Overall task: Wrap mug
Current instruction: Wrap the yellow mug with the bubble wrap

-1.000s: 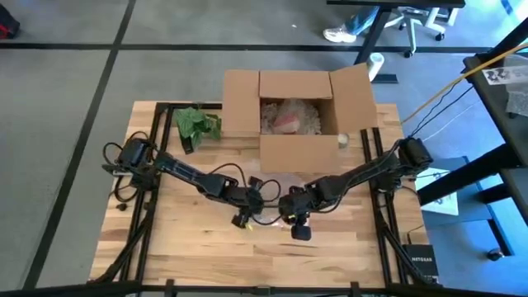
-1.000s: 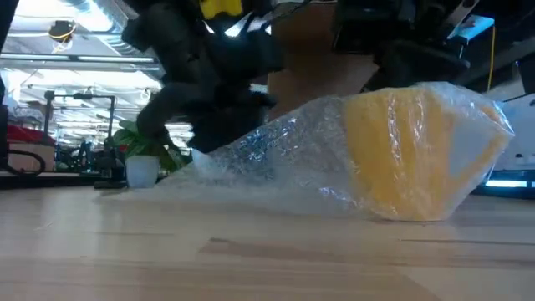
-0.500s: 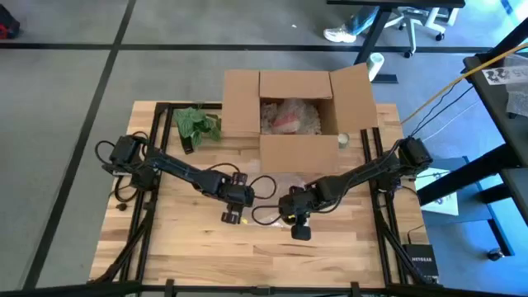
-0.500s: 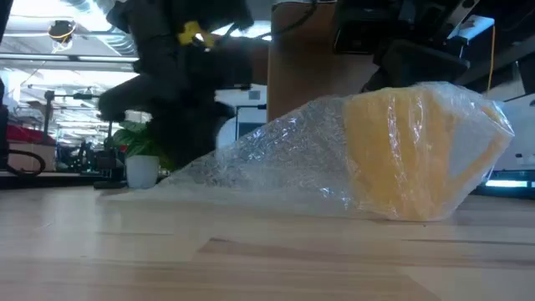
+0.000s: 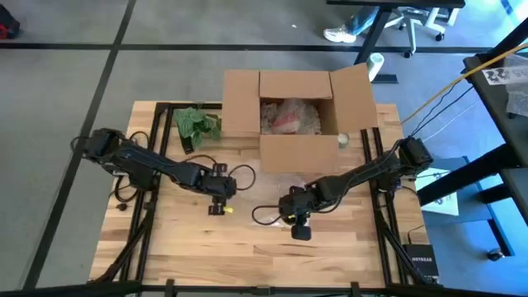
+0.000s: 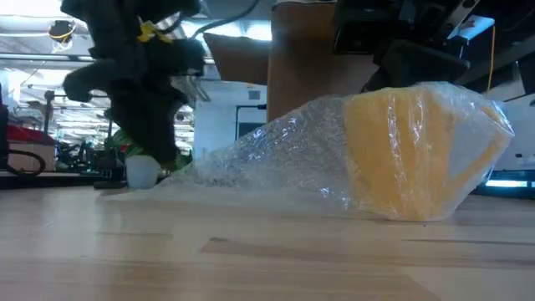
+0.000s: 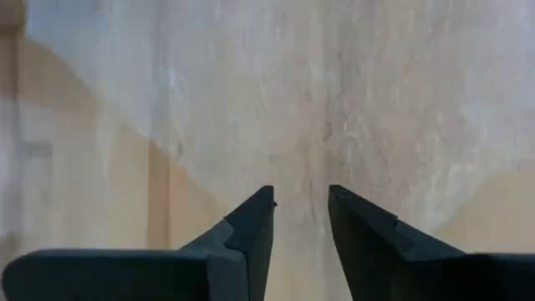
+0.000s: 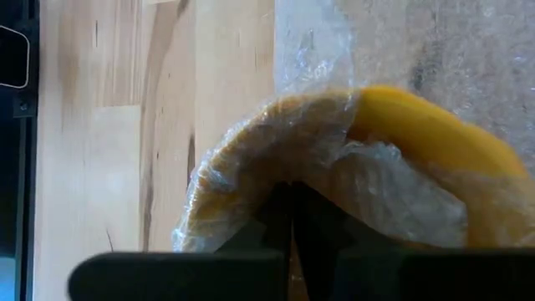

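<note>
A yellow mug point(image 6: 401, 155) lies on the wooden table point(image 5: 181, 239), covered in clear bubble wrap point(image 6: 267, 155). The wrap's free end slopes down from the mug and spreads flat on the table toward the left. My right gripper point(image 8: 292, 196) is shut at the wrapped mug point(image 8: 401, 142), and in the high view it hides the mug. My left gripper point(image 7: 301, 209) hangs open above the flat part of the wrap point(image 7: 376, 100), left of the mug, and touches nothing. My right gripper has its shut fingers point(image 8: 280, 209) inside the wrapped mug's open mouth. I cannot tell whether it pinches any of the wrap. The wrapped mug rests on the table.
An open cardboard box point(image 5: 297, 115) with a wrapped item inside stands at the far middle. A green plant point(image 5: 196, 124) in a small white pot point(image 6: 142, 171) is at the far left. A small white cup point(image 5: 343, 140) sits by the box's right corner.
My left gripper has drawn away from the mug toward the table's left edge, sinking a little. The wrap's free end lies much as it did before. The right gripper and the mug have kept still.
</note>
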Tool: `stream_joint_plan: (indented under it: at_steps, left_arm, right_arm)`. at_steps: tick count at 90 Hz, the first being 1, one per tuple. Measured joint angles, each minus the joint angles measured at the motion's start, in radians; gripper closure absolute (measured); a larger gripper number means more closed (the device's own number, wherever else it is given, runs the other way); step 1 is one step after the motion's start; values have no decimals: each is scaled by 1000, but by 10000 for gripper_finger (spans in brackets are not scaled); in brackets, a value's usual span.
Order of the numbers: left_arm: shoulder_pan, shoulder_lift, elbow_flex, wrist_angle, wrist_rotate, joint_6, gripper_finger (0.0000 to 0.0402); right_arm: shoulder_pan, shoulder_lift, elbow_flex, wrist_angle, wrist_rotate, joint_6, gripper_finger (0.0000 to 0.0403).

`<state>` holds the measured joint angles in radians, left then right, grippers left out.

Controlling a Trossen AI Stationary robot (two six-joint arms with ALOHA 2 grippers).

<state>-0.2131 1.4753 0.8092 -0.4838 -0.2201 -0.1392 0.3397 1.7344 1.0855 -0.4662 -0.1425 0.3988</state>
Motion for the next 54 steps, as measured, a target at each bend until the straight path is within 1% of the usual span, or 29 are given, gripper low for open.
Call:
stream_joint_plan:
  at_steps: [14, 18, 34, 54]
  left_arm:
    - [13, 1, -82, 115, 132, -63, 301]
    - [21, 4, -102, 130, 153, -80, 301]
    - [46, 6, -153, 155, 164, -115, 301]
    - [56, 4, -184, 202, 164, -70, 304]
  right_arm:
    - [0, 0, 0, 1, 0, -1, 403]
    - [0, 0, 0, 2, 0, 0, 403]
    - [0, 0, 0, 2, 0, -1, 403]
    - [0, 0, 0, 4, 0, -4, 403]
